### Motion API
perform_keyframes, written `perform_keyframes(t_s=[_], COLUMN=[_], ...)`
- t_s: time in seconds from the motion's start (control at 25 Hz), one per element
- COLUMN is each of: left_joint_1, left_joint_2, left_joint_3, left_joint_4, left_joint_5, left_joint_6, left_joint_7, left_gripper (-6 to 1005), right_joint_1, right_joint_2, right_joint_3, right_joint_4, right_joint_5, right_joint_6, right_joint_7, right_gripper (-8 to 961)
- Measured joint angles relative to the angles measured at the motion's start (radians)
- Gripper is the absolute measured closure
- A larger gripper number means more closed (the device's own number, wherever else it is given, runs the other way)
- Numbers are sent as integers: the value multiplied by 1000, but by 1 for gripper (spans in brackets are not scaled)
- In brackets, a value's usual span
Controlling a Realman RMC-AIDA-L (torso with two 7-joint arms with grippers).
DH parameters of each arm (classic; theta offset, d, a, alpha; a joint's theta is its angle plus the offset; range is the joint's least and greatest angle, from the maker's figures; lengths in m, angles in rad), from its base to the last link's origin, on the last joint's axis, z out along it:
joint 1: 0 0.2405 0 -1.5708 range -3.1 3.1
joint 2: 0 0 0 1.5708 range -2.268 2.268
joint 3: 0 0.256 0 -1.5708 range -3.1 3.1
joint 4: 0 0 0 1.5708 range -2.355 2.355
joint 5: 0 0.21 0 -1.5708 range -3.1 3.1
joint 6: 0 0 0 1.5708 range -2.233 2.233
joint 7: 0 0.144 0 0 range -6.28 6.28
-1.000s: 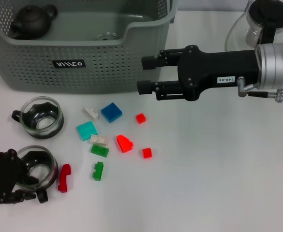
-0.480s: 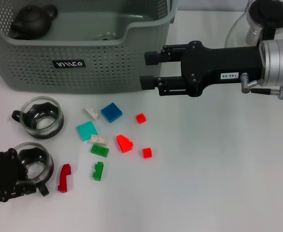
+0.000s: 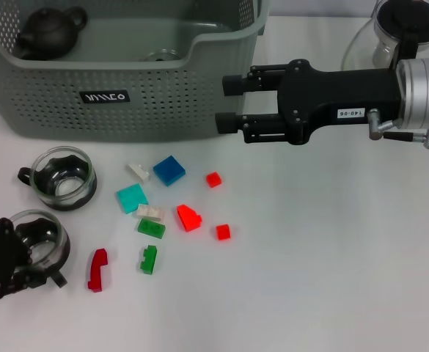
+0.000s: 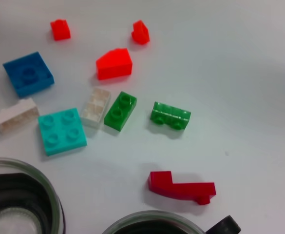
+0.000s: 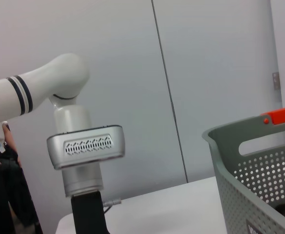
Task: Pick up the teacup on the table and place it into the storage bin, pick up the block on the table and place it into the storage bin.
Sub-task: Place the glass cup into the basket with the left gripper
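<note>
Two glass teacups are on the table at the front left. My left gripper [image 3: 31, 265] is shut on the rim of the nearer teacup [image 3: 44, 236], low at the left edge. The other teacup [image 3: 66, 178] stands free behind it. Several blocks lie scattered beside them, among them a blue block [image 3: 169, 169], a teal block [image 3: 132, 198], a red block [image 3: 188, 217] and a dark red block [image 3: 97, 269]. The storage bin [image 3: 104, 96] stands at the back left. My right gripper [image 3: 226, 103] hovers open and empty at the bin's right front corner.
Inside the bin are a dark teapot [image 3: 49, 29] and a glass cup [image 3: 159, 55]. A glass kettle [image 3: 405, 29] stands at the back right behind my right arm. In the left wrist view, the held cup's rim [image 4: 152, 225] is close to the dark red block [image 4: 181, 187].
My left gripper has drawn leftward, taking the near teacup with it and away from the dark red block. My right gripper has shifted slightly right.
</note>
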Motion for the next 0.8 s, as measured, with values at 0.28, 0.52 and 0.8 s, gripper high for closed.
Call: perform_keyframes(t_s=[0.28,0.52,0.8], left_joint_1=[-8,-21,-22], left_joint_2=[-2,6,40], left_joint_3=[-28,-89,-115], left_joint_4=[14,34,20], left_joint_5=[-5,-10,-103], left_joint_6=[21,102,166], left_joint_7=[-33,-40,-121], left_gripper=[948,951,942], right_joint_1=[-1,-3,-4], right_joint_2=[-5,-9,-21], right_joint_3=[0,0,-10], right_joint_4=[2,4,12], right_joint_5=[0,-8,-11], right_joint_6=[0,0,-22], right_joint_7=[-7,-7,-8], right_gripper=[276,276,277])
